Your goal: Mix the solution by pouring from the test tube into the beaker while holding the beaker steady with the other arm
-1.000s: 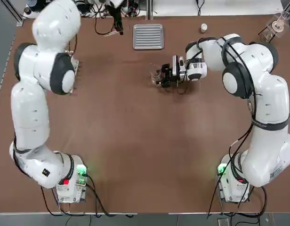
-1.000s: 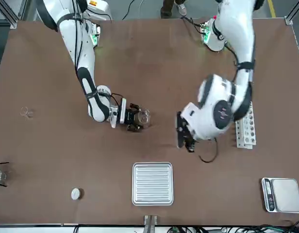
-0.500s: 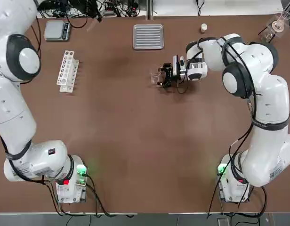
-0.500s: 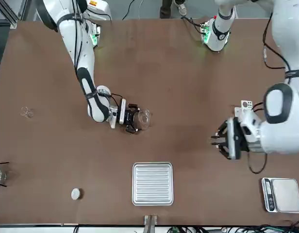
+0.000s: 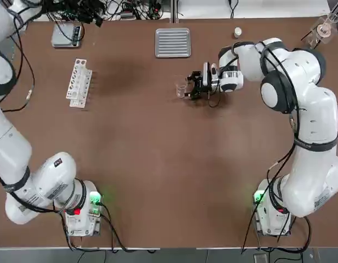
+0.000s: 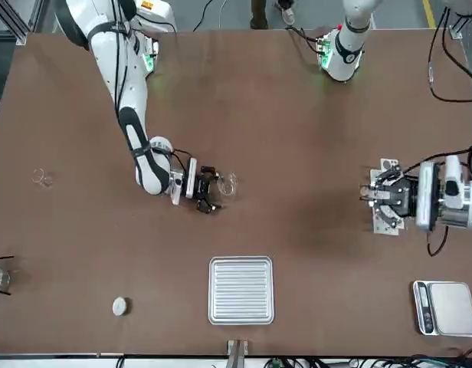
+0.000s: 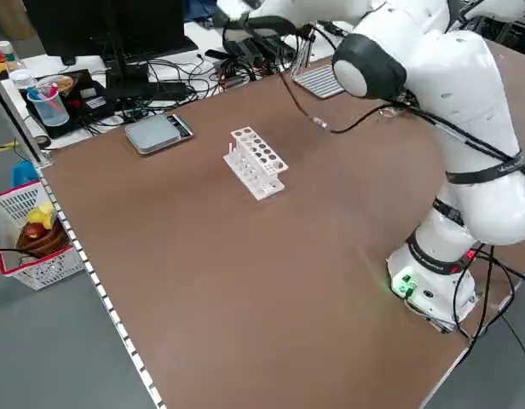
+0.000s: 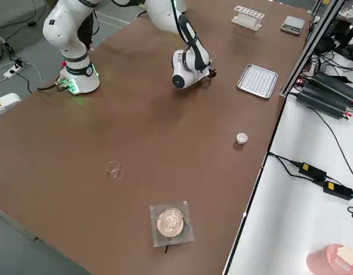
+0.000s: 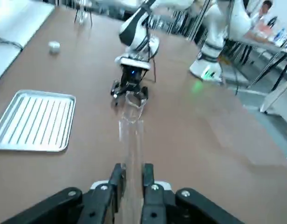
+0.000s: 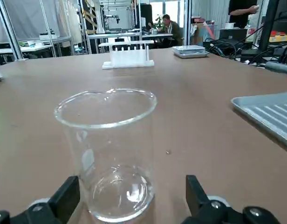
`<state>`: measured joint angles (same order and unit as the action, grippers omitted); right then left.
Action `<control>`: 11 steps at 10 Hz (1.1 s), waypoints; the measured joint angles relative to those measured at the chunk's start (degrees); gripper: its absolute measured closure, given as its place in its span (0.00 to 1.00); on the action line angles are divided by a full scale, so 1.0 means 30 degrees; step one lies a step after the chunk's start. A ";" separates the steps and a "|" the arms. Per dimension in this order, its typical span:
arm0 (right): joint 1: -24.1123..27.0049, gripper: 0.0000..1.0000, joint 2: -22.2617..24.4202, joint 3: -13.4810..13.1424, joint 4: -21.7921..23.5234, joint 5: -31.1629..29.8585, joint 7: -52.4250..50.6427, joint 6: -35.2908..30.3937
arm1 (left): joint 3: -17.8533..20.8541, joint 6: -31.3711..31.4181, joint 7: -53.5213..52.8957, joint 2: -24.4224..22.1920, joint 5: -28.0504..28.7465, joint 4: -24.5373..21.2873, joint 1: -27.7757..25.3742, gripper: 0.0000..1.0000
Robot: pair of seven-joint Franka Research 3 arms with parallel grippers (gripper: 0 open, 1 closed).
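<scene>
In the overhead view we lose the left arm (image 5: 15, 164) past the picture's left and top edges, so its end effector is cut off there. The front camera shows that left end effector (image 6: 374, 195) over the white rack (image 6: 387, 207), hiding part of it, and the arm behind it runs off the right edge. We cannot make out the test tube (image 9: 131, 154) in the wide views; only the left wrist view shows it, smeared and faint. The beaker (image 5: 181, 90) is a pale speck from overhead. Whether it holds liquid we cannot tell.
</scene>
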<state>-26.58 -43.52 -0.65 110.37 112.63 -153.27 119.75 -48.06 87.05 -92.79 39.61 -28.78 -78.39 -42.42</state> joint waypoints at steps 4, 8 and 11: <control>0.1082 0.00 0.1030 -0.0053 -0.0050 -0.1213 0.0293 -0.0001 | -0.0162 -0.2427 -0.6771 0.1718 -0.1149 -0.2140 -0.4418 0.78; 0.2053 0.00 0.2268 -0.0073 -0.0007 -0.3750 0.2569 0.0444 | 0.1821 -0.2614 -1.3855 0.2958 -0.1144 -0.1694 -0.5322 0.78; 0.2210 0.00 0.3069 -0.0076 -0.0004 -0.5908 0.5451 0.2027 | 0.2451 -0.4085 -1.4497 0.3120 -0.1145 -0.1654 -0.5783 0.78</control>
<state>-19.95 -34.31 -0.88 110.36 94.90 -136.91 125.83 -40.70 74.79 -136.28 48.97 -32.22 -83.35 -59.77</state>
